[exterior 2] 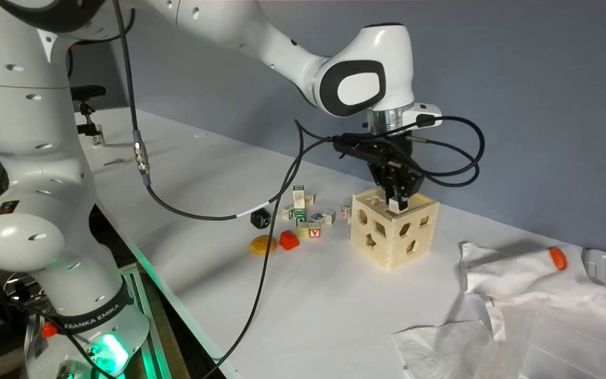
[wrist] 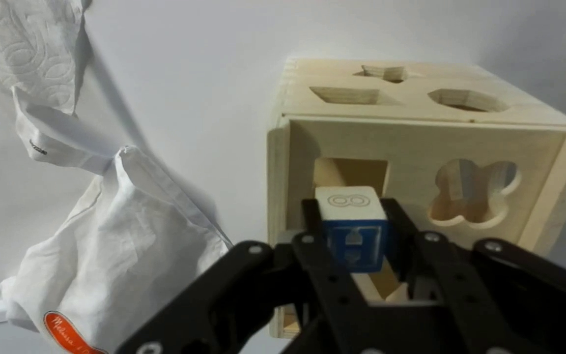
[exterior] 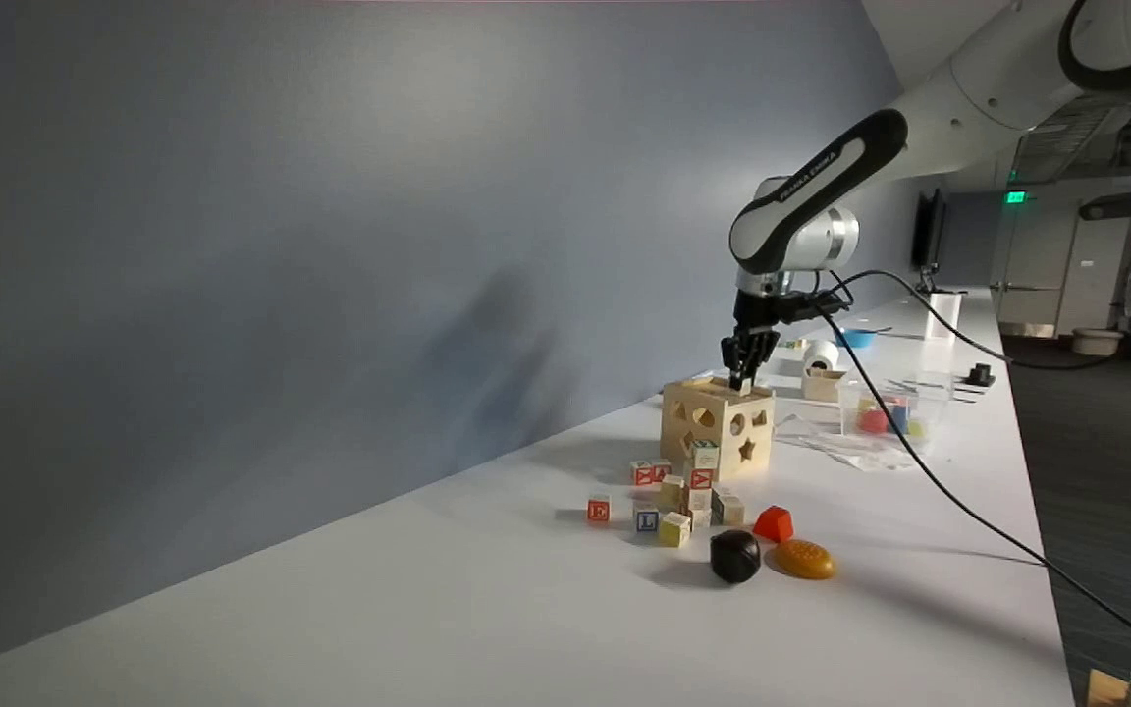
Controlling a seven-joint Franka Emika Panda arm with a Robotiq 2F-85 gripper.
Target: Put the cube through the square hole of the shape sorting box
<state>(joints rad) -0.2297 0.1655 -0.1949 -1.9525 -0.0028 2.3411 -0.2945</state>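
The shape sorting box (exterior: 720, 420) is a light tan wooden cube with shaped cutouts. It stands on the table in both exterior views (exterior 2: 390, 243) and fills the right of the wrist view (wrist: 410, 147). My gripper (wrist: 351, 209) points down over the box's top face and is shut on a small cube (wrist: 353, 231). The cube has a pale face with an 8 and a blue face. In the wrist view it overlaps the near part of the square hole (wrist: 364, 171), which is partly hidden. The cube (exterior 2: 396, 205) is at about the top rim's height; I cannot tell whether it touches.
Several letter blocks (exterior: 701, 478), a black piece (exterior: 734, 557), a red piece (exterior: 774, 523) and an orange piece (exterior: 804, 559) lie beside the box. A white cloth bag (exterior 2: 518, 268) lies on another side. A grey wall (exterior 2: 534, 131) runs behind. A cable (exterior 2: 267, 252) hangs across the table.
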